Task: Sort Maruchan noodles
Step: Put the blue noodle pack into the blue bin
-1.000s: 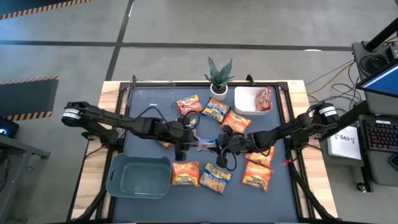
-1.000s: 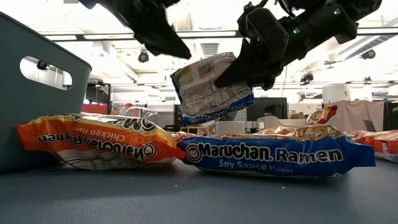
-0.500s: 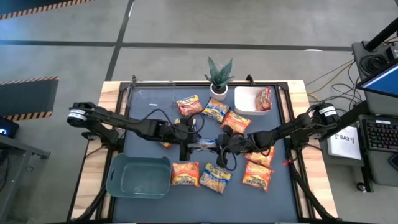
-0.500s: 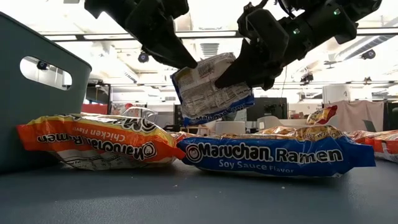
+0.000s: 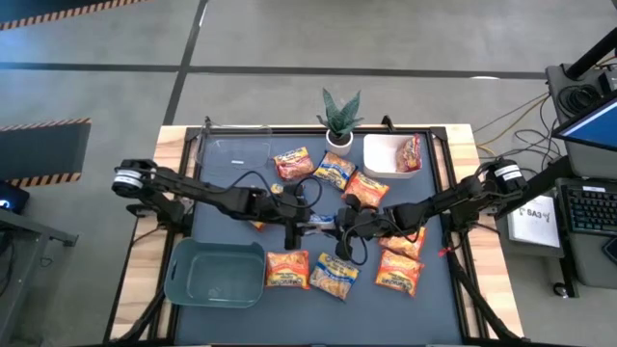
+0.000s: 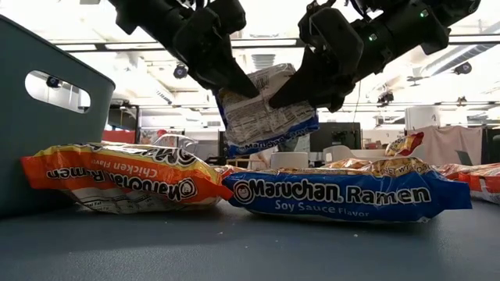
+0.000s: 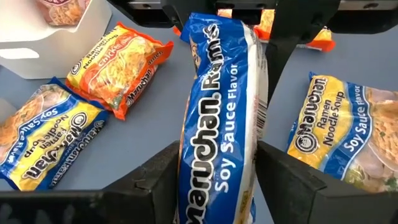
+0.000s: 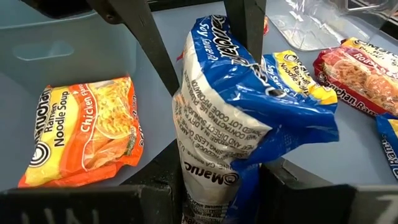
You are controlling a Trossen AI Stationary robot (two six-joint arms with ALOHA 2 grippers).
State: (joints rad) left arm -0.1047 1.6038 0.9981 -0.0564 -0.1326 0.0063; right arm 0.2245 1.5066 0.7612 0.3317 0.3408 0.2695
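Blue soy-sauce ramen packet (image 6: 262,109): held above the desk (image 5: 443,299) mid-centre, gripped by right end effector (image 6: 291,87), left end effector's (image 6: 238,82) parted fingers straddling its other end.

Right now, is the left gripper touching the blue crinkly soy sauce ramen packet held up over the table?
Touching. In the low view the left gripper presses its fingers against the blue soy sauce ramen packet, which the right gripper clamps from the other side.
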